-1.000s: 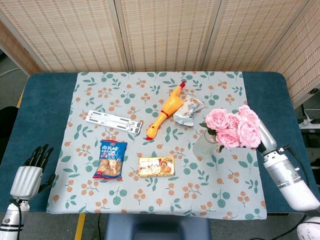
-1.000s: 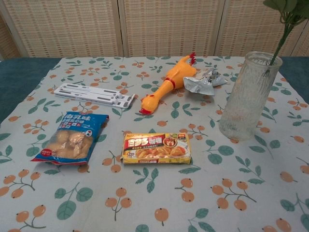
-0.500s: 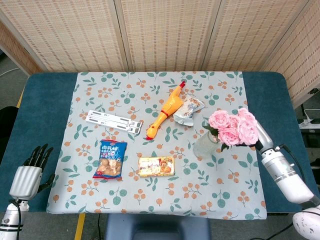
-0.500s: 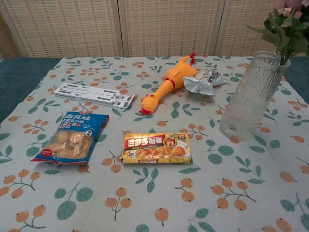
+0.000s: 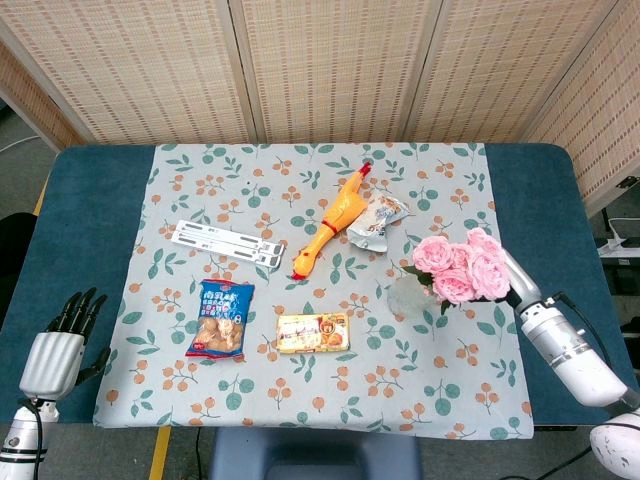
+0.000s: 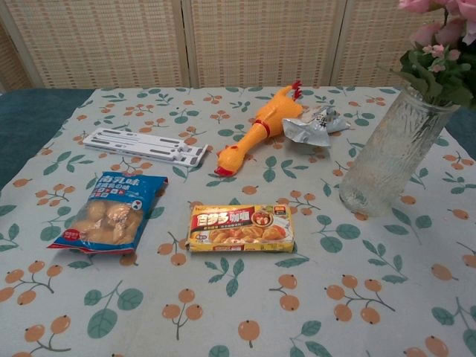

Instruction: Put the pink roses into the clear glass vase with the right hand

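1. The roses (image 5: pixel 462 268) are lower than they were a second ago. In the chest view the leaves (image 6: pixel 437 74) now sit right on the rim of the vase (image 6: pixel 390 155). A second ago only a thin stem reached the rim.

2. The vase is tipped over to the right in the chest view. A second ago it stood almost straight. I think the stems are pushing on it.

3. The vase stands on the right side of the cloth (image 5: pixel 250 400), near the foil pack (image 5: pixel 378 220).

4. From above, the pink flowers cover most of the vase. Only a bit of glass shows at their left.

5. The right arm (image 5: pixel 560 345) has moved down. Its hand is hidden behind the flowers, so I cannot tell what its fingers are doing.

6. The left hand (image 5: pixel 60 345) has stayed at the near left corner of the table. Its fingers are spread a little and hold nothing.

7. I think the roses are nearly all the way in, so the job is close to done.

8. What is left is to let go and take the hand away. The tipped vase could fall if the hand pulls on the stems, so it should go slowly.
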Motion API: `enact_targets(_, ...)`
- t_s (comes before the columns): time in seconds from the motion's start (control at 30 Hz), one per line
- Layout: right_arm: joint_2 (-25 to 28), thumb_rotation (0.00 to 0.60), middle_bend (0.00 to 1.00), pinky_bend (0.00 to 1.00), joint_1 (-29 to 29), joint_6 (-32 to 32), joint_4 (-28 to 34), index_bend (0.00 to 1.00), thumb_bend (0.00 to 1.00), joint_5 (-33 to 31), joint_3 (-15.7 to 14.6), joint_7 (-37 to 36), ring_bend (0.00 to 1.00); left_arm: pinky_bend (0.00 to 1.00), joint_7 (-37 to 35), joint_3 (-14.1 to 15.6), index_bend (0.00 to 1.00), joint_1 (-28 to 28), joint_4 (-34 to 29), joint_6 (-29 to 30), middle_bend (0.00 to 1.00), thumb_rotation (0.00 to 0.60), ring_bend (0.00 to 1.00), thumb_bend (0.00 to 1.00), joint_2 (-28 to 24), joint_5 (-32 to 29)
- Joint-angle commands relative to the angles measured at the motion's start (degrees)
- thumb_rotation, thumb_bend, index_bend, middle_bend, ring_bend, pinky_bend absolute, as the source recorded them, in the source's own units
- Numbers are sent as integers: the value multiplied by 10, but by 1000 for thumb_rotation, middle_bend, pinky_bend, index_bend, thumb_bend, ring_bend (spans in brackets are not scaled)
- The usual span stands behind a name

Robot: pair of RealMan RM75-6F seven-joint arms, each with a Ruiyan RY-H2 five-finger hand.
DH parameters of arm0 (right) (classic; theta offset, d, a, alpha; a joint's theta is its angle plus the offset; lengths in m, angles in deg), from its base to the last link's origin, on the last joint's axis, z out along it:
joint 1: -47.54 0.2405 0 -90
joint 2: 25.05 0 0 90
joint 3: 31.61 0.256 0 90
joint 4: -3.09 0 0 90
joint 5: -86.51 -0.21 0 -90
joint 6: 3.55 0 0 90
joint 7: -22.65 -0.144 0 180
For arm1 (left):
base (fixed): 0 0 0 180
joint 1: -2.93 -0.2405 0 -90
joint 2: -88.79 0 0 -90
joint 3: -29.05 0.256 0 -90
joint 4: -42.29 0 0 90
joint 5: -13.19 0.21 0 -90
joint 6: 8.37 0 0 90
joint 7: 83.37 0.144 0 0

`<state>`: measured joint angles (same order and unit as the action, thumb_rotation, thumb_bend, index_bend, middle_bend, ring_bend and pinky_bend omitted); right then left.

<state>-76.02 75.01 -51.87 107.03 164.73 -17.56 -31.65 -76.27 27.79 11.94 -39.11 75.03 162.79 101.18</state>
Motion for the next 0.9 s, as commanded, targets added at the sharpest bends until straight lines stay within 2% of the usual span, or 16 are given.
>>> enact_targets(0.03, 3, 600, 891, 1000, 0, -3, -3, 179, 103, 12, -3, -12, 901, 344, 0, 0, 59, 0, 0, 0, 0, 600, 17, 333, 0, 0)
enact_targets(0.1, 5, 600, 891, 1000, -1, -10, -4, 98, 63, 17, -4, -14, 899, 344, 0, 0, 59, 0, 0, 0, 0, 600, 17, 333, 0, 0)
enact_targets(0.2, 10, 600, 891, 1000, -4, -18, -5, 31, 40, 21, -6, -8, 890, 343, 0, 0, 59, 0, 0, 1, 0, 600, 17, 333, 0, 0)
enact_targets(0.37, 23, 600, 852, 1000, -15, -43, 5, 0, 25, 35, -13, 11, 870, 344, 1, 0, 59, 0, 1, -1, 0, 600, 17, 334, 0, 0)
enact_targets(0.47, 34, 600, 802, 1000, -34, -84, 10, 0, 15, 71, -26, 48, 840, 343, 1, 0, 59, 0, 1, 0, 0, 600, 17, 335, 1, 0)
enact_targets(0.57, 40, 600, 735, 997, -88, -186, 13, 0, 10, 135, -52, 136, 790, 344, -1, 0, 59, 0, 3, 0, 0, 600, 17, 334, 1, -1)
enact_targets(0.63, 17, 600, 687, 975, -144, -291, -2, 17, 11, 175, -69, 239, 733, 344, -2, -1, 59, 0, 4, 0, 0, 600, 17, 334, 1, -1)
enact_targets(0.7, -39, 600, 643, 932, -200, -402, -46, 66, 10, 213, -81, 352, 658, 344, -3, -1, 60, 0, 5, 0, 0, 600, 17, 334, 1, -2)
enact_targets(0.73, -59, 600, 620, 910, -215, -431, -63, 91, 10, 222, -83, 380, 621, 344, -3, -1, 60, -1, 5, 0, 0, 600, 17, 334, 1, -2)
enact_targets(0.83, -87, 600, 526, 820, -229, -463, -89, 134, 8, 232, -85, 410, 503, 344, -3, -1, 59, -1, 5, 1, 0, 600, 17, 334, 1, -2)
enact_targets(0.87, -108, 600, 420, 708, -240, -487, -114, 153, 6, 240, -85, 436, 382, 344, -3, -2, 59, -1, 5, 1, 0, 600, 17, 334, 1, -2)
enact_targets(0.9, -151, 600, 299, 538, -256, -525, -168, 162, 2, 253, -87, 472, 237, 344, -3, -2, 59, -1, 5, 3, 0, 600, 17, 333, 1, -2)
